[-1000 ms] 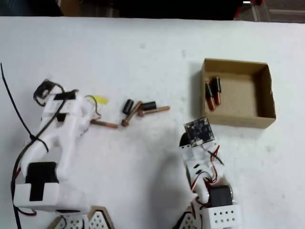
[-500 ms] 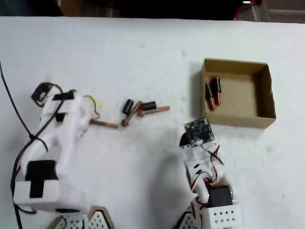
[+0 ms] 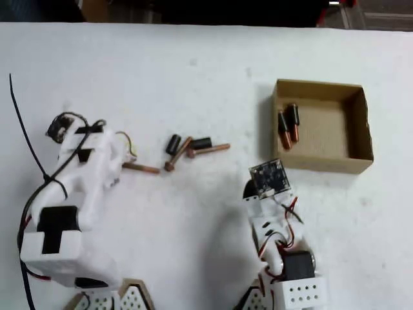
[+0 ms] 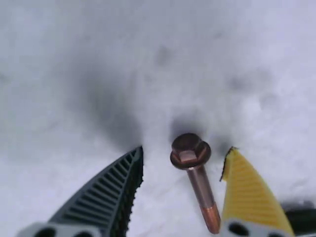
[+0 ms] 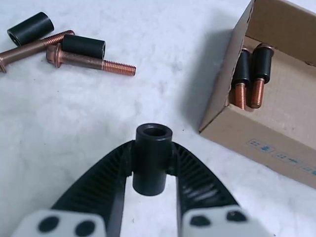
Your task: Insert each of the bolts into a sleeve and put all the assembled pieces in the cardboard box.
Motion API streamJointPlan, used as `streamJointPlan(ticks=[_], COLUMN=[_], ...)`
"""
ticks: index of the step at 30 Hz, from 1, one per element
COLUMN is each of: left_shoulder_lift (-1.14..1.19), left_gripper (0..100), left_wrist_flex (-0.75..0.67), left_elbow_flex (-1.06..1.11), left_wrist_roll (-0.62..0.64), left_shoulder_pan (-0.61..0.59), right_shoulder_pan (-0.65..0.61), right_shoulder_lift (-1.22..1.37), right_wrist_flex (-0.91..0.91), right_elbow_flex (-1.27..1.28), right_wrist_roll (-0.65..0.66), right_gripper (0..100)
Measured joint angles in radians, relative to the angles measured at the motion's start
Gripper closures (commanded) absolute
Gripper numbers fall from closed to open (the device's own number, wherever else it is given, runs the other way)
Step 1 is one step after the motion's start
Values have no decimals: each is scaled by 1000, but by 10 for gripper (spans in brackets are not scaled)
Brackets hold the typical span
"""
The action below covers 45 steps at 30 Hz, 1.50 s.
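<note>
A copper bolt [image 4: 194,173] lies on the white table between the open fingers of my left gripper [image 4: 182,170]; the same bolt [image 3: 143,168] sticks out beside the left arm in the high view. My right gripper [image 5: 150,170] is shut on a black sleeve [image 5: 152,158], held upright just short of the cardboard box [image 5: 276,123]. The box [image 3: 321,160] holds two assembled pieces [image 3: 288,126]. Mid-table lie two more bolts [image 3: 210,149] and two black sleeves [image 3: 201,143], one bolt lying against a sleeve [image 5: 83,47].
The box stands at the right of the table, just beyond the right arm [image 3: 274,213]. The left arm [image 3: 74,194] and its black cable [image 3: 26,139] occupy the left side. White table stretches behind the parts.
The left arm has shifted slightly and its yellow finger has dropped from sight under the wrist. The right arm, sleeve, bolts and box have stayed put.
</note>
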Motion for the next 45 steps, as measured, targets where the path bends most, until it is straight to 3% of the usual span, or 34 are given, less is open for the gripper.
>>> streamJointPlan(ticks=[45], left_shoulder_lift=[2], left_gripper=[729], left_wrist_flex=[0], left_elbow_flex=[-21], left_wrist_roll=[2], left_shoulder_pan=[0], right_shoulder_pan=[0], right_shoulder_lift=[0], right_wrist_flex=[0], right_elbow_flex=[0], right_wrist_roll=[0], right_gripper=[981])
